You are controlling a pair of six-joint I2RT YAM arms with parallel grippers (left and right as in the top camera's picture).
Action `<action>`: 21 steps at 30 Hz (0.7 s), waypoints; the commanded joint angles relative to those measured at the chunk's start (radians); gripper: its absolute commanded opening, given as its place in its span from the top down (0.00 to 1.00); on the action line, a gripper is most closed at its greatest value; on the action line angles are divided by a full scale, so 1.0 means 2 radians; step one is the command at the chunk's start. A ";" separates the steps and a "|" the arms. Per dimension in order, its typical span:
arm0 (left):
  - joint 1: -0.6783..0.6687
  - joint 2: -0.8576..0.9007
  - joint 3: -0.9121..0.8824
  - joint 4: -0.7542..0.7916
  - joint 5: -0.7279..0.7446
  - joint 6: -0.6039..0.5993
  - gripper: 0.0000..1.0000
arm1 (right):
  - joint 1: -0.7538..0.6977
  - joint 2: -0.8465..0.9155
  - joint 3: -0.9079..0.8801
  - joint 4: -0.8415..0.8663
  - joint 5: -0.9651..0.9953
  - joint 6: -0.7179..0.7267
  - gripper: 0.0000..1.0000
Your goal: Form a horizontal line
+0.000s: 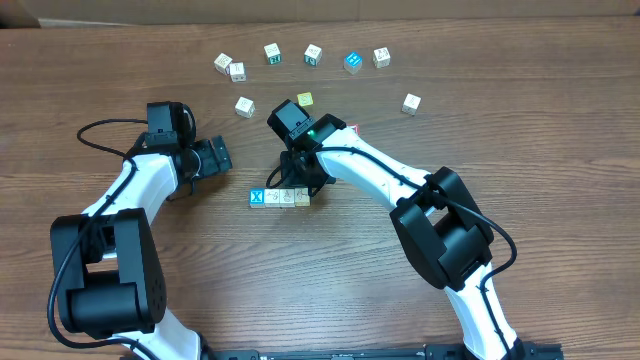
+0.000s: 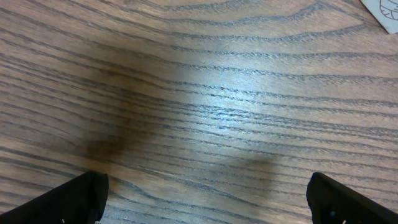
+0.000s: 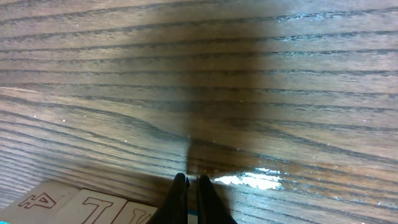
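The blocks are small cubes. I think they are light and hard, with flat smooth sides. They should not squash or break, but one could slide on the wood or spin if I pinch a corner. So I would hold a block on two flat sides across from each other, near the middle.

A row of blocks (image 1: 280, 198) sits in the middle of the surface (image 1: 520, 150), four side by side, with a blue X block (image 1: 257, 198) at its left end. My right fingers (image 3: 190, 190) are pressed together with nothing in them, just behind the right part of that row. In my right wrist view the lettered tops lie low on the left, just beside my tips.

My left fingers (image 1: 215, 157) are spread wide and empty, over bare wood, near the row's left end.

The loose blocks (image 1: 313, 54) lie at the far side, well apart from both. The closest are a yellow block (image 1: 305, 100) and a white block (image 1: 245, 106). I think those should join the row next.
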 commanded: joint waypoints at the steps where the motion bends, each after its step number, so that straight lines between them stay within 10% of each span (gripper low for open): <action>1: 0.000 0.006 -0.002 0.000 0.004 -0.005 0.01 | 0.003 0.002 -0.002 -0.001 -0.001 0.002 0.96; 21: 0.000 0.006 -0.002 0.000 0.004 -0.005 0.00 | 0.003 0.002 -0.002 0.002 -0.005 0.002 0.95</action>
